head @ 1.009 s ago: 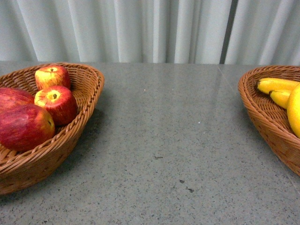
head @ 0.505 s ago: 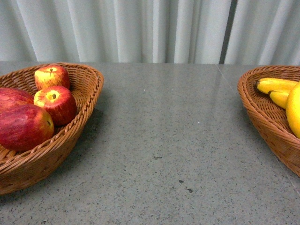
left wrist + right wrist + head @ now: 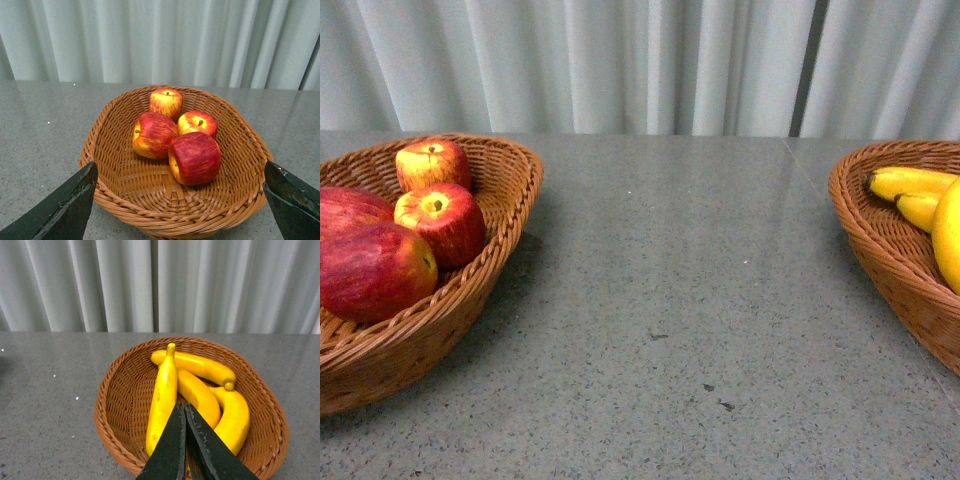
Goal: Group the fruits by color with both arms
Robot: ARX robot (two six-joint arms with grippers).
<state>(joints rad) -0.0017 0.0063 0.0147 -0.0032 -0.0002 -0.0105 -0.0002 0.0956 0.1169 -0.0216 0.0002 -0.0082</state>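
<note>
Bright, even light; soft shadow beside the left basket (image 3: 470, 300), front view perhaps slightly soft.

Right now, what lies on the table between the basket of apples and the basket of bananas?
Nothing. In the front view the grey table between the apple basket and the banana basket is bare, apart from a few small dark specks.

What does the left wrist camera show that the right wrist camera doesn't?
Only the left wrist view shows four red apples in a wicker basket, seen between the left tool's wide-open fingers. Only the right wrist view shows yellow bananas in another basket, with the right tool closed and holding nothing. Both share the grey tabletop and the pale curtain behind.
</note>
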